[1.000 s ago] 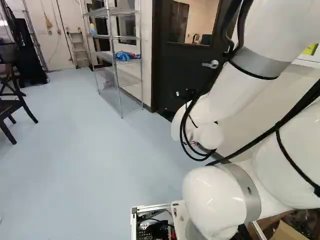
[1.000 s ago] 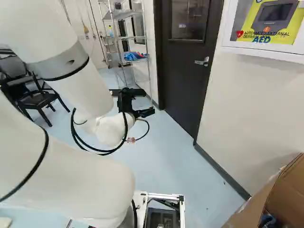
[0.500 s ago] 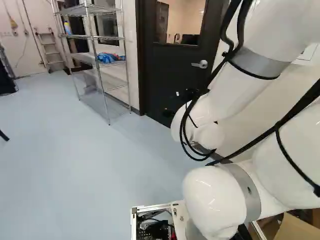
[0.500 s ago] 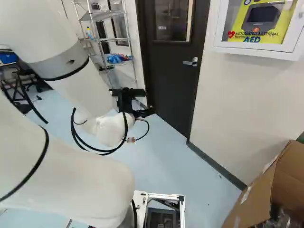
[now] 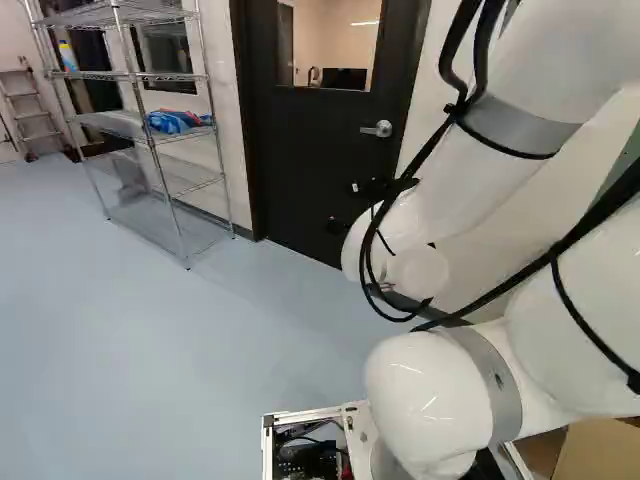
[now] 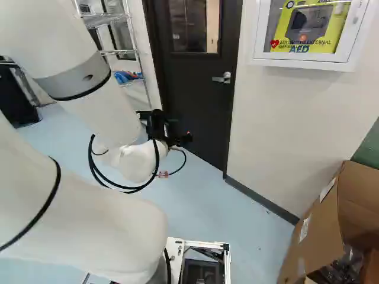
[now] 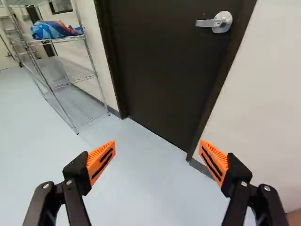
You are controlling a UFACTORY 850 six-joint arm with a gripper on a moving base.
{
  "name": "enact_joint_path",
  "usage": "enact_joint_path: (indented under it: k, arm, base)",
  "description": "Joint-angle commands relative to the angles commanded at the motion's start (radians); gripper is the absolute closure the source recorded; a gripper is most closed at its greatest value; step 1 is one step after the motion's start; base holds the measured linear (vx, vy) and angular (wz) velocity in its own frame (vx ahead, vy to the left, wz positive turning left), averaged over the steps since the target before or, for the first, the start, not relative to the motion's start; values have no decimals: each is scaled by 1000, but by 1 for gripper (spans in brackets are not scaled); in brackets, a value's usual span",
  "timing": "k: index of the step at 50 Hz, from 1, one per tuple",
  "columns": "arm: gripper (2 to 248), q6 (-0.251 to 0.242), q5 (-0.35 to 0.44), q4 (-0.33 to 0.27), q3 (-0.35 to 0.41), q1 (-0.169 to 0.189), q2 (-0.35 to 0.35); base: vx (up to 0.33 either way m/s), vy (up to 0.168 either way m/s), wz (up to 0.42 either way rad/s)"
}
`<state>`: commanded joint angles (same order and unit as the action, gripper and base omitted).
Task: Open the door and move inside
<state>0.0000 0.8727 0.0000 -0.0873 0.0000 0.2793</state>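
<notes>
A dark door [image 5: 315,150] with a window stands closed ahead, its silver lever handle [image 5: 378,129] on the side away from the shelf. In the right base view the black gripper [image 6: 172,127] is in front of the door's lower part, lower than the handle [image 6: 222,78]. The wrist view has the gripper [image 7: 157,157] open, orange pads wide apart with nothing between them. Beyond its fingers lie the floor and the door [image 7: 160,66]; the lever [image 7: 211,22] is farther ahead, apart from both fingers.
A wire shelf [image 5: 150,135] with a blue bundle [image 5: 178,121] stands beside the door frame. On the handle side runs a white wall [image 6: 290,124] with an AED cabinet [image 6: 305,62]. A cardboard box [image 6: 323,219] sits close at the right of the right base view. A ladder [image 5: 28,112] leans farther back.
The base has moved: door, shelf and cabinet have shifted leftward in both base views, and the door looks more squarely faced. The arm has kept its pose above its lowest joint.
</notes>
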Motion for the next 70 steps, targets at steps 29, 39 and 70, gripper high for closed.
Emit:
enact_joint_path:
  k: [29, 39, 70]
  arm:
    - [3, 0, 0, 0, 0, 0, 0]
    - [3, 0, 0, 0, 0, 0, 0]
    - [3, 0, 0, 0, 0, 0, 0]
  base:
    - [97, 117, -339]
    - [89, 132, -335]
    - [82, 149, -252]
